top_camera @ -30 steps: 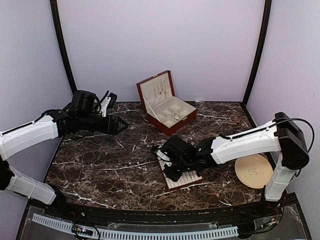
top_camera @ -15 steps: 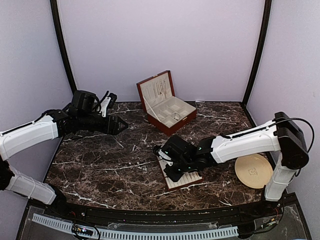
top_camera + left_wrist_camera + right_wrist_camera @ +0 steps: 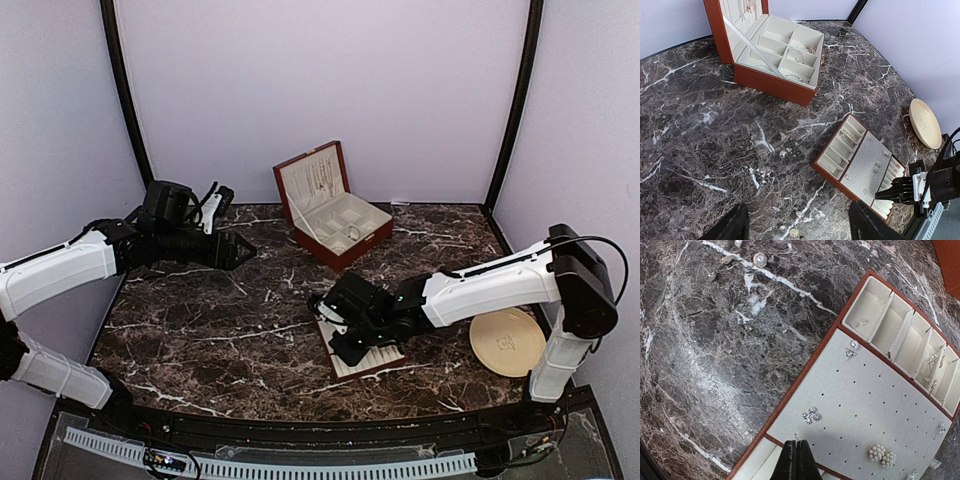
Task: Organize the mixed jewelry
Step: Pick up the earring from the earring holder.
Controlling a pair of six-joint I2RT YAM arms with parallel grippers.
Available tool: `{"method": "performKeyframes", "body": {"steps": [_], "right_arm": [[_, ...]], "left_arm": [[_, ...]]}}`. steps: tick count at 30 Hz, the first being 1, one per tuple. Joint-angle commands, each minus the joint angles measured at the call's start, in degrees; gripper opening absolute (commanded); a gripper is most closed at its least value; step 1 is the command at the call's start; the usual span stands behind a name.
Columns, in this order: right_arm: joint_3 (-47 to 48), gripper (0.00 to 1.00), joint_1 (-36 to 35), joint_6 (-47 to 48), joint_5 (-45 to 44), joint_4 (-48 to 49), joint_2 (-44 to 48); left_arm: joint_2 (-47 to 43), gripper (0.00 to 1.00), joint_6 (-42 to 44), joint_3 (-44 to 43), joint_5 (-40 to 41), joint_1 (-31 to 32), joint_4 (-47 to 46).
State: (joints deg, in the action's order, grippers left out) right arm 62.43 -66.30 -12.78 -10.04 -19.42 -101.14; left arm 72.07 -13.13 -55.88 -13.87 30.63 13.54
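1. Two containers matter here. The insert tray lies directly beneath the right gripper, and the open jewelry box stands well beyond it, with chains and a ring-shaped piece in its cream compartments.
2. The tray's perforated pad holds stud earrings just ahead of the fingertips. More small pieces sit in the compartments at its far end.
3. Loose jewelry lies on the marble table, off the tray and far ahead of the right gripper.
4. The right gripper's fingers are pressed together above the pad's near edge. Whether a tiny piece is pinched, I cannot tell.
5. The left gripper is spread wide and empty, with the loose pieces just below it.
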Motion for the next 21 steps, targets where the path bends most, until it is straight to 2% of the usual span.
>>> {"method": "performKeyframes", "body": {"steps": [1,21], "right_arm": [[-0.6,0.00,0.3,-0.9,-0.3,0.4,0.4],[1.1,0.00,0.5,-0.3,-2.1,0.9,-2.4]], "left_arm": [[-1.6,0.70,0.1,0.7,-0.1,-0.4,0.6],[-1.7,0.70,0.0,0.7,-0.5,-0.5,0.6]]}}
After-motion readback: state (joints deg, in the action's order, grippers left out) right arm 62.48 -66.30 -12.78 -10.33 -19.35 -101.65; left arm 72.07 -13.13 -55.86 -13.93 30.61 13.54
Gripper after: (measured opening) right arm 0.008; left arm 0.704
